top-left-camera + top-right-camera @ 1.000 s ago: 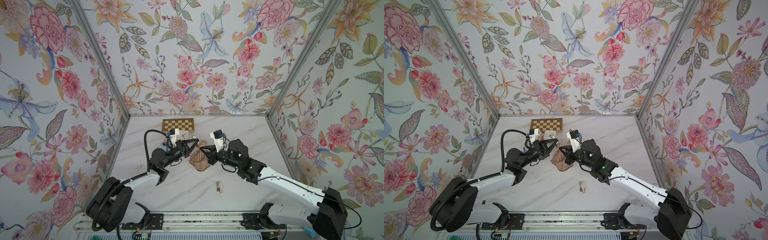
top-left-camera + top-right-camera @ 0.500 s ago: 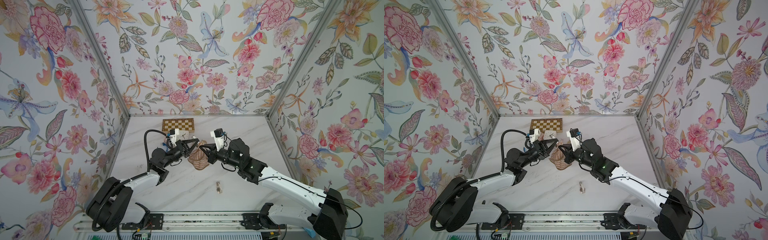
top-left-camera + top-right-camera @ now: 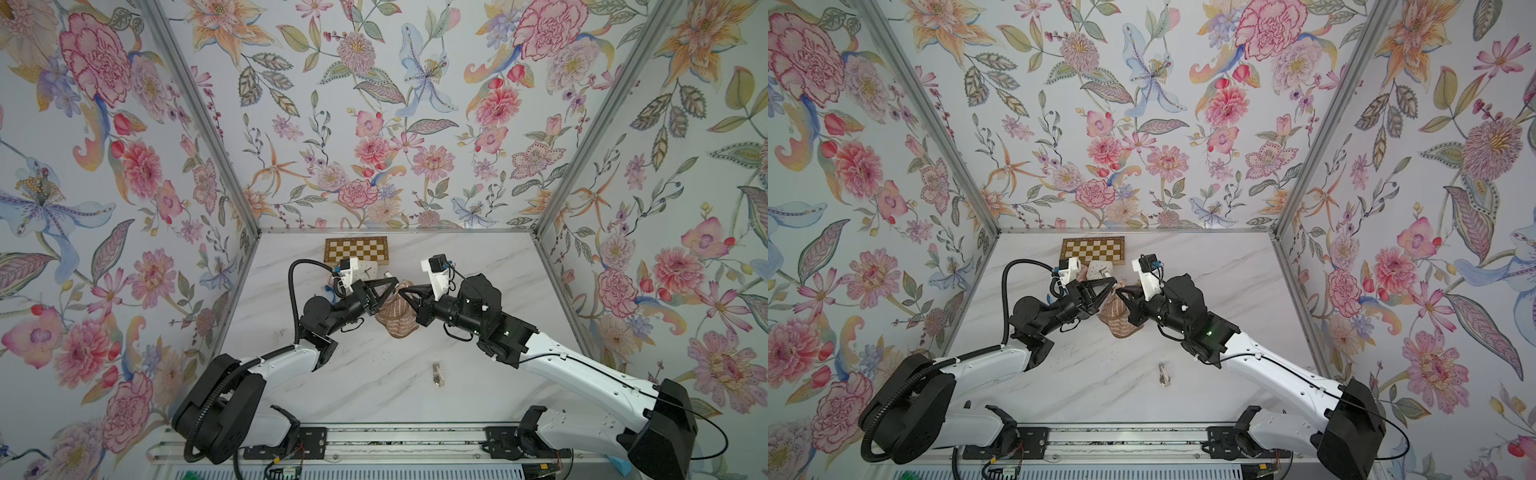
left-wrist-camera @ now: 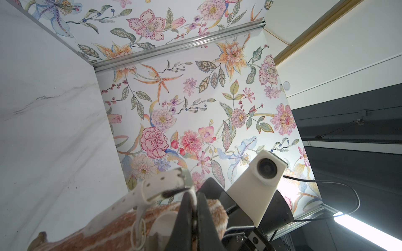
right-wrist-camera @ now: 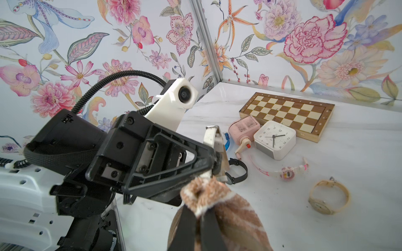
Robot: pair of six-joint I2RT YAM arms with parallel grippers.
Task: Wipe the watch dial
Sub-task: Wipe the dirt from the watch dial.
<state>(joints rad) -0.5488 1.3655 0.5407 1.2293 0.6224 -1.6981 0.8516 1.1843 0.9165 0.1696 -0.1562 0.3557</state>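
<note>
While the left gripper (image 3: 390,286) is clamped on the white watch (image 4: 156,187) and the right gripper (image 5: 196,215) is pinched shut on the striped cloth (image 5: 235,217), the two meet in the middle of both top views. They are held above the marble table (image 3: 374,386), just below the chessboard (image 3: 355,250).

The watch looks light. Its strap (image 5: 212,137) is thin and bendy, so it would probably flop or twist if held far from the body. The rounded case (image 4: 163,223) is the stiff part, and its glass is likely smooth, slippery and easy to scratch. A hold on the strap right beside the case, where the jaws sit now, seems the steadiest choice and leaves the face free. The cloth is soft, fluffy and limp, and it hangs in a bunch from the pinch.

The watch's long axis runs along the strap. In the right wrist view the strap rises nearly upright from the jaws, away from the table, with the buckle end uppermost. The case lies against the cloth, but which way the dial faces cannot be told.
</note>
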